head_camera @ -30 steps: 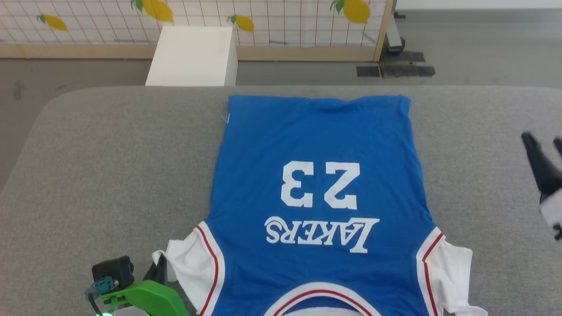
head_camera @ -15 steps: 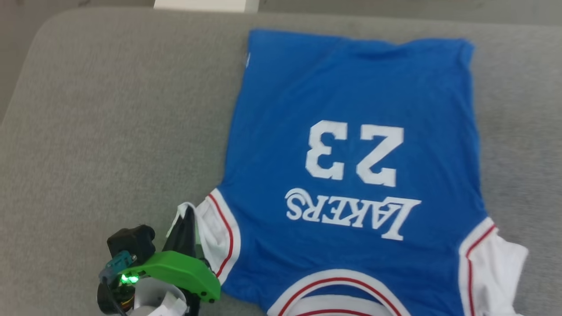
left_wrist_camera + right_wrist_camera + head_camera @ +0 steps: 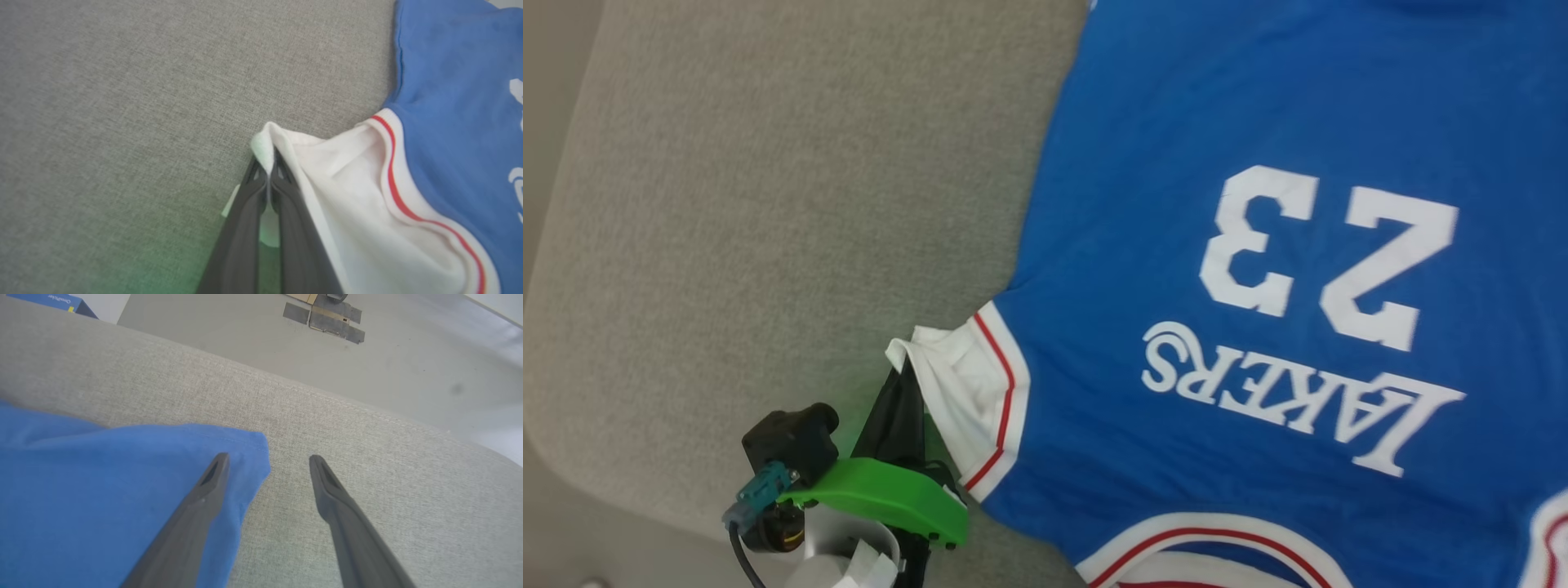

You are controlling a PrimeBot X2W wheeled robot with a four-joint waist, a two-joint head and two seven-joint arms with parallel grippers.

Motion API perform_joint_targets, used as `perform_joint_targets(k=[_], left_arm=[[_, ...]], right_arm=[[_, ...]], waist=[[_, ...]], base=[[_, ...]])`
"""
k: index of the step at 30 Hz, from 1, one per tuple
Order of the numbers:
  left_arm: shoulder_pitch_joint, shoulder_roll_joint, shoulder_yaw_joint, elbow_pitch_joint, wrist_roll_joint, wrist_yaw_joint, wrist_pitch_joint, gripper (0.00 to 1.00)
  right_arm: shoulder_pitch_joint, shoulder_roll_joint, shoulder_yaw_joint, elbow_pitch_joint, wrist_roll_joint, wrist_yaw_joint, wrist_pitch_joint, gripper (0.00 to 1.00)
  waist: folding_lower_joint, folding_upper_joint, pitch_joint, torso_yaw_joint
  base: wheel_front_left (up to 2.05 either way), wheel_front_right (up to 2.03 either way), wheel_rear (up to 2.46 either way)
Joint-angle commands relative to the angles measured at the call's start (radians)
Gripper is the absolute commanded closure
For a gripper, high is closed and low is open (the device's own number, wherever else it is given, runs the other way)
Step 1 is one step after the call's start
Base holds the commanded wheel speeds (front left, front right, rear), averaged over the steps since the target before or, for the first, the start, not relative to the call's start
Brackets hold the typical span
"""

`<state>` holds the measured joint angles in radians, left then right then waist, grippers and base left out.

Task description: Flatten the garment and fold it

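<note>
Royal-blue soft jersey T-shirt (image 3: 1258, 122), white "LAKERS 23" print up, lies spread flat on the grey woven cushion (image 3: 768, 204). My left gripper (image 3: 267, 167): jaws pinched tight on the white red-striped sleeve (image 3: 351, 196), near the cushion's front rim. My right gripper (image 3: 268, 457): jaws spread wide, holding nothing, above the cushion, one finger over a blue hem corner.

A blue shirt (image 3: 1176, 122) carries white print, upside down in the head view: the large number "23" (image 3: 1327, 253) and, nearer the collar, the word "LAKERS" (image 3: 1298, 400) in serif capitals. In the right wrist view, a blue box (image 3: 49, 300) bears small white lettering, too small to read.
</note>
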<state>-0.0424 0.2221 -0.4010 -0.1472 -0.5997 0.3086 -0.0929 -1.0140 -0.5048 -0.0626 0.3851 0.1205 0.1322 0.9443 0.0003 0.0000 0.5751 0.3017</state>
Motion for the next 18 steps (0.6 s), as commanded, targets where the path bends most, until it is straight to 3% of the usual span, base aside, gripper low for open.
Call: perform_joint_targets(k=[1,10,11,12,18], left_arm=[[-0.009,-0.003,0.001,0.009,-0.001,-0.001,-0.002,1.00],[-0.014,-0.009,-0.005,0.022,-0.006,-0.003,-0.010,1.00],[-0.015,-0.008,-0.005,0.023,-0.006,-0.003,-0.009,1.00],[-0.018,-0.007,-0.005,0.024,-0.006,-0.003,-0.009,1.00],[-0.029,0.009,0.000,0.033,-0.003,-0.004,-0.003,1.00]], right_arm=[[-0.014,-0.007,0.009,0.009,-0.010,-0.002,0.023,0.00],[0.007,-0.029,0.051,0.014,0.001,-0.002,0.200,0.02],[0.007,-0.026,0.047,0.006,0.006,-0.002,0.210,0.87],[0.007,-0.023,0.041,-0.005,0.010,-0.002,0.217,1.00],[0.004,-0.003,0.008,-0.062,0.017,-0.002,0.189,1.00]], waist=[[-0.0003,0.0000,0.091,0.087],[-0.0003,0.0000,0.097,0.080],[-0.0003,0.0000,0.095,0.077],[-0.0003,0.0000,0.090,0.073],[-0.0003,0.0000,0.032,0.035]], base=[[0.00,0.00,0.00],[0.00,0.00,0.00],[0.00,0.00,0.00],[0.00,0.00,0.00],[0.00,0.00,0.00]])
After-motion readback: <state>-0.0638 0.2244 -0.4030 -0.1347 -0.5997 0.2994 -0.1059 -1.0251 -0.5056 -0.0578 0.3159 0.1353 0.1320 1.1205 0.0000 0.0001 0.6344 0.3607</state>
